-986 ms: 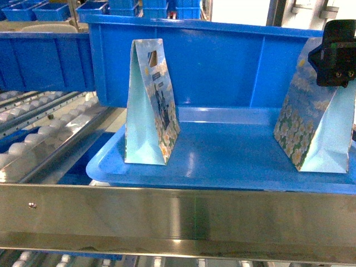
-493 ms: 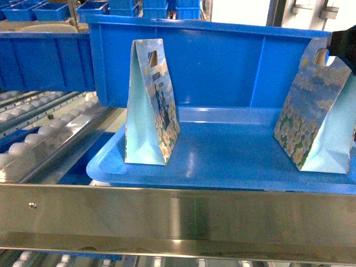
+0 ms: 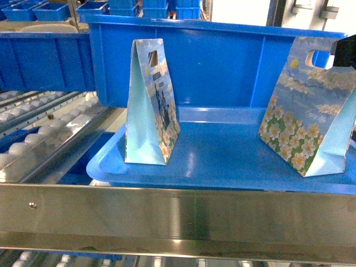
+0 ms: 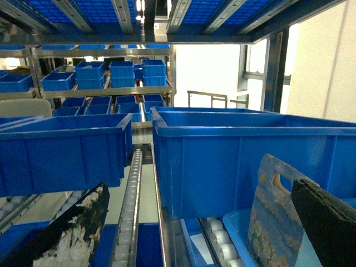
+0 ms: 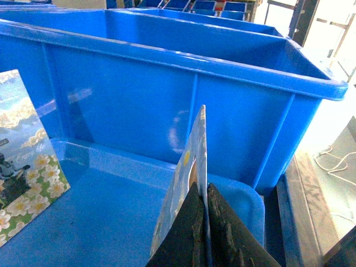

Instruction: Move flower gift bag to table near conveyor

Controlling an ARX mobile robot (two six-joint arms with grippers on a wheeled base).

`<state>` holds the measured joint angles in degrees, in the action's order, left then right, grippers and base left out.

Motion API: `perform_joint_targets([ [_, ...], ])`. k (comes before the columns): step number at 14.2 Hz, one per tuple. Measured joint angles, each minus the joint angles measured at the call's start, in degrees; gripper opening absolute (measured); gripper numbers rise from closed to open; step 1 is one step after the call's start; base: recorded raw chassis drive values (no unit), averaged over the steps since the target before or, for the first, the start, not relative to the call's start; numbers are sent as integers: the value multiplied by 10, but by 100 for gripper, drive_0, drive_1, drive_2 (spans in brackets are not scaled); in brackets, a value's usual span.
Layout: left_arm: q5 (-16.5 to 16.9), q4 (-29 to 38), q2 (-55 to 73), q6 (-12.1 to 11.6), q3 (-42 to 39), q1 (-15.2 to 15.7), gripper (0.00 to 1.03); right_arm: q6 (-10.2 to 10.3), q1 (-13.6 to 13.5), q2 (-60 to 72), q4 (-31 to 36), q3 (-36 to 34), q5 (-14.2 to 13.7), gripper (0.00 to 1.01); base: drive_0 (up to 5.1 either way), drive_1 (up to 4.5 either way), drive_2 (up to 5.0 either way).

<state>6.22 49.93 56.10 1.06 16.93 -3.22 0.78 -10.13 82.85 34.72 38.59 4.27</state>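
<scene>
Two flower gift bags are on the blue tray [image 3: 222, 161]. The left bag [image 3: 150, 105] stands upright and free. The right bag [image 3: 306, 122] leans with its flowered face toward me, and my right gripper [image 5: 206, 188] is shut on its top edge [image 5: 194, 150], at the head view's right border. My left gripper [image 4: 200, 233] is open with nothing between its fingers. A bag [image 4: 272, 222] stands just inside its right finger [image 4: 328, 222], and I cannot tell whether they touch. The conveyor [image 3: 44, 133] runs along the left. The table is out of view.
A deep blue bin [image 3: 222, 61] stands directly behind the tray, with another bin [image 3: 39, 58] to its left. A steel rail [image 3: 178, 214] crosses the front. More blue bins [image 4: 111, 75] fill the shelves behind.
The right bag has turned so its flowered face shows and its base has shifted left. The right gripper has moved right, toward the edge of the head view.
</scene>
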Motion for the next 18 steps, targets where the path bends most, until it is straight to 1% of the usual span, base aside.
perform_joint_targets([
  [2, 0, 0, 0, 0, 0, 0, 98, -9, 1, 0, 16, -8, -13, 2, 0, 0, 0],
  [4, 0, 0, 0, 0, 0, 0, 98, -8, 12, -3, 42, -19, -26, 2, 0, 0, 0],
  [5, 0, 0, 0, 0, 0, 0, 98, -8, 16, -12, 43, -24, -26, 2, 0, 0, 0],
  [12, 0, 0, 0, 0, 0, 0, 98, -7, 14, -61, 52, -36, -30, 2, 0, 0, 0],
  [13, 0, 0, 0, 0, 0, 0, 98, -6, 12, -97, 49, -37, -35, 2, 0, 0, 0],
  [16, 0, 0, 0, 0, 0, 0, 98, -6, 12, -145, 35, -37, -34, 2, 0, 0, 0],
  [18, 0, 0, 0, 0, 0, 0, 98, -5, 16, -194, 12, -38, -26, 2, 0, 0, 0],
])
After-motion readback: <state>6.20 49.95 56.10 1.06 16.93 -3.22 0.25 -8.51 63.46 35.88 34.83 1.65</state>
